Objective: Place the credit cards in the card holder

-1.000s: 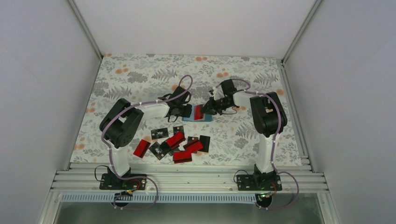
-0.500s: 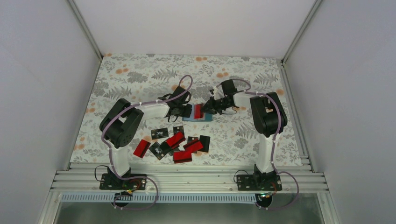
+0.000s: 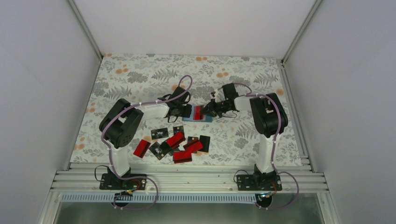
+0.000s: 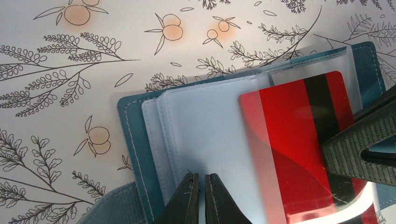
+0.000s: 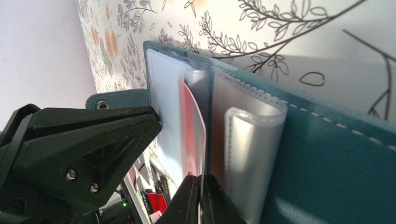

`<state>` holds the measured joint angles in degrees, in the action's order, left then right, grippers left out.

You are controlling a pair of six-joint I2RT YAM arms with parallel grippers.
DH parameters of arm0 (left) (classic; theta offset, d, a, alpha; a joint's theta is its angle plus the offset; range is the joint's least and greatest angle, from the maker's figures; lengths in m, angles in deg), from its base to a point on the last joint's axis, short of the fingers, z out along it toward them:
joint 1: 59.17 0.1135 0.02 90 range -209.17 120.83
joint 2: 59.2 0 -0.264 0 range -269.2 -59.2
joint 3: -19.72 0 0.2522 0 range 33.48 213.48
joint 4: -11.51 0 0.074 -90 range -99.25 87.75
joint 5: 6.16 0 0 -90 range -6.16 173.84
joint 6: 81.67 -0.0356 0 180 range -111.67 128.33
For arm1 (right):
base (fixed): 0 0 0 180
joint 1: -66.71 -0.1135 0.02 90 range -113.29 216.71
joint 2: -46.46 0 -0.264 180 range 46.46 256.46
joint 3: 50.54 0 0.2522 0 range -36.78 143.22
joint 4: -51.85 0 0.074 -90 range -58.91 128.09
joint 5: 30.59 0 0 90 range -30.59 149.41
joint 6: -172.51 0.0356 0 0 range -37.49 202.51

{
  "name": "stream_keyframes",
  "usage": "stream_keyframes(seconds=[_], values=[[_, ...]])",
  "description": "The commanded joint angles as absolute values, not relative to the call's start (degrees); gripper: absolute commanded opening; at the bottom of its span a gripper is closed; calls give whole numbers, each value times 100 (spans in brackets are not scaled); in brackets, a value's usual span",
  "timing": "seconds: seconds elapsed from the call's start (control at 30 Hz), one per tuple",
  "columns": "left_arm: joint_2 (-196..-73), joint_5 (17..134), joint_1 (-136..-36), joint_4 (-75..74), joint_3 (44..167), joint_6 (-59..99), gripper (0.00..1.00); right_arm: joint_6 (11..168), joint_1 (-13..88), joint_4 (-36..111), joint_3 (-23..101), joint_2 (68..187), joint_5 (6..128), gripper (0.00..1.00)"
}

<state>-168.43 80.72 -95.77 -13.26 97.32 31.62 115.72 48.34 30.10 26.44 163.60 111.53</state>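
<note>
The teal card holder point(image 3: 203, 118) lies open on the floral table, its clear sleeves fanned out; it also shows in the left wrist view point(image 4: 128, 140) and the right wrist view point(image 5: 336, 158). My right gripper point(image 3: 208, 111) point(image 5: 201, 181) is shut on the edge of a red credit card point(image 4: 294, 135) point(image 5: 190, 116) that sits partly inside a clear sleeve. My left gripper point(image 3: 186, 111) point(image 4: 201, 181) is shut, its tips pressing on a clear sleeve point(image 4: 210, 121) at the holder's left side. Several loose red and black credit cards point(image 3: 176, 142) lie nearer the arm bases.
The loose cards spread from a red one point(image 3: 141, 148) at the left to a black one point(image 3: 204, 142) at the right. White walls enclose the table on three sides. A metal rail point(image 3: 187, 177) runs along the near edge.
My right wrist has dropped slightly toward the holder, with the red card still in its jaws. The left gripper and the loose cards have not moved.
</note>
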Motion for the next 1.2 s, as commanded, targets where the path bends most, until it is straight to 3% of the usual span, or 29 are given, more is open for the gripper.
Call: stream_keyframes(seconds=[0.0,0.77,1.17], values=[[-16883,8041,-9591,-1508,9541,3230,5,11914,4791,3189,2421,16272,10830,4],[-16723,7842,-9582,-1385,9433,3305,6,12209,4513,3535,2650,16571,10892,4],[-15872,8122,-9516,-1821,9459,3229,9,12005,4517,3380,2701,16786,10805,4]])
